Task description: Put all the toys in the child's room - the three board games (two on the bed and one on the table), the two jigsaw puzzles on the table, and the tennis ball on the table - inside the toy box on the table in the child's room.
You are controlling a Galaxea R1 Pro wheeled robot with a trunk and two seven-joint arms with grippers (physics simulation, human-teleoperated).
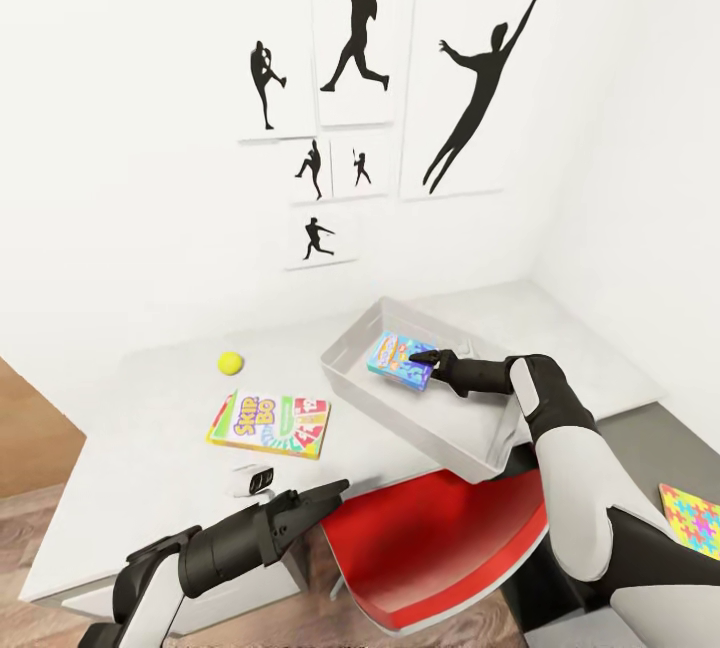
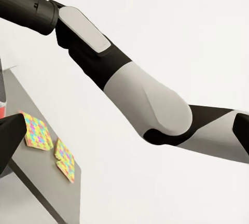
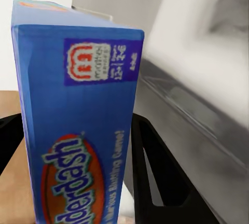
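The right gripper (image 1: 428, 360) pinches the small blue board game (image 1: 400, 361) by one end and holds it over the toy box (image 1: 352, 375), inside the rim and, as far as the head view lets me judge, not yet resting on the bottom. The right wrist view shows its dark fingers (image 3: 155, 182) on either side of the box.

The risk from here is a careless release: the game is tilted, so if it is let go too high it could land on edge against the sloping wall — or the arm could nudge the toy box, whose near corner juts past the table (image 1: 130, 448) edge.

The left gripper (image 1: 325, 496) hangs off the table's front edge, away from the toy box; whether it is spread I cannot tell.

Counted: one Skip-Bo game (image 1: 270, 422) and one tennis ball (image 1: 230, 362) lie beside the toy box, and two jigsaw puzzles (image 2: 37, 131) (image 2: 65, 159) sit on the dark section.
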